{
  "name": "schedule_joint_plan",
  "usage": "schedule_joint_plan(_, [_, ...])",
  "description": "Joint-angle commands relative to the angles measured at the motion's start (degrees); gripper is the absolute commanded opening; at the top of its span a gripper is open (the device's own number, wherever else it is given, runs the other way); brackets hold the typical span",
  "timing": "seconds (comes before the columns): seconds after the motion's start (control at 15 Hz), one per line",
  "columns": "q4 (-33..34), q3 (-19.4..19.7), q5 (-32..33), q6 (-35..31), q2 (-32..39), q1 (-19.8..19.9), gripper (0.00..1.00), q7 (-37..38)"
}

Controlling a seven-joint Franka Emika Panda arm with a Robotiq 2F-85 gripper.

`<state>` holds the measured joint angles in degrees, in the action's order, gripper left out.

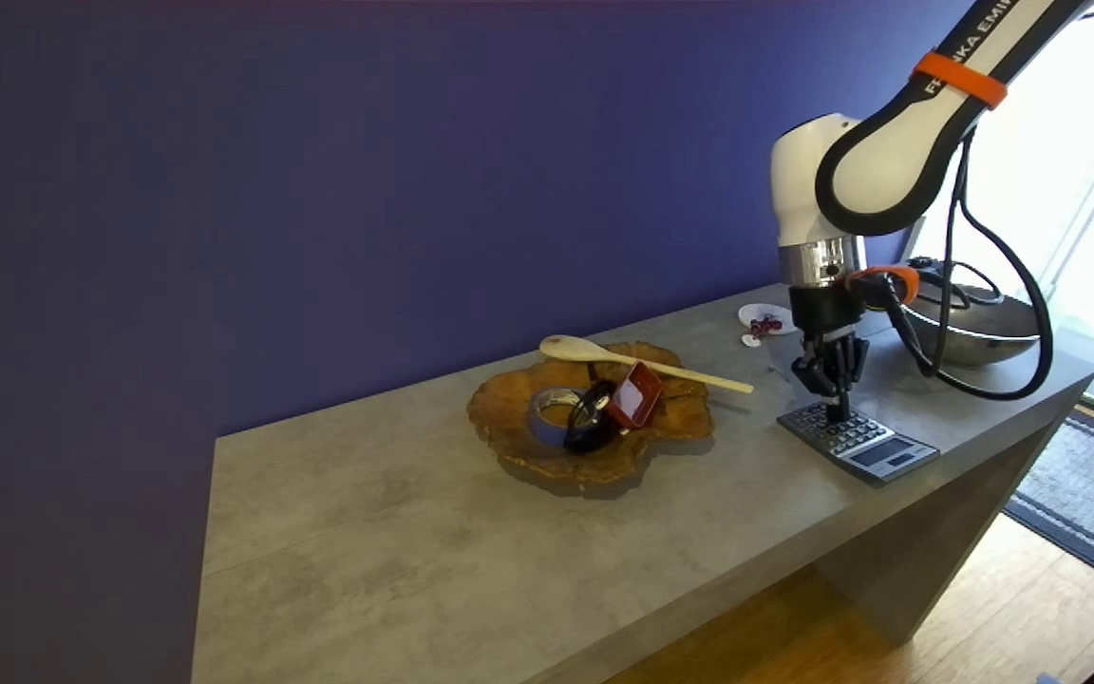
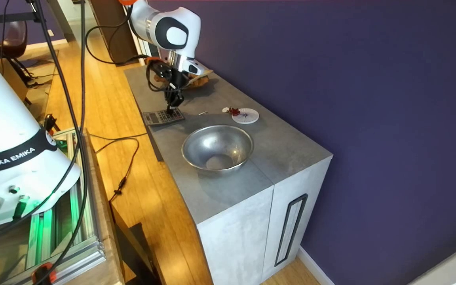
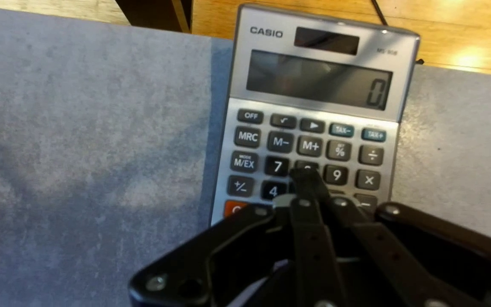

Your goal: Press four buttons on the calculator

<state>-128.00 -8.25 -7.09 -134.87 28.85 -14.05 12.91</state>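
The grey Casio calculator (image 3: 313, 106) lies flat at the table's front edge, its display end jutting slightly past it in the wrist view. Its display (image 3: 320, 79) reads 0. It also shows in both exterior views (image 1: 889, 454) (image 2: 153, 118). My gripper (image 3: 307, 179) points down over the keypad with its fingers shut together and nothing visible between them. The fingertips cover part of the 8 key (image 3: 306, 165) and hide the keys below it; I cannot tell whether they touch a key. The gripper is at the keypad in both exterior views (image 1: 837, 410) (image 2: 170, 110).
A metal bowl (image 2: 190, 160) stands on the table near the calculator. A white disc (image 2: 247, 116) with a small red item lies toward the wall. A wooden tray (image 1: 509, 404) holds a tape roll (image 1: 547, 429) and a red box (image 1: 637, 394); a wooden spoon (image 1: 651, 365) rests across it.
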Motion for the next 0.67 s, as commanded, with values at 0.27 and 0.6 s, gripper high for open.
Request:
schedule_joint_plan(0.27, [1.15,0.34,1.65,0.08,1.18,-0.41,0.00,0.10])
schedule_joint_plan(0.6, [1.12,0.30,1.32,0.13,1.35,-0.43,0.00,0.49])
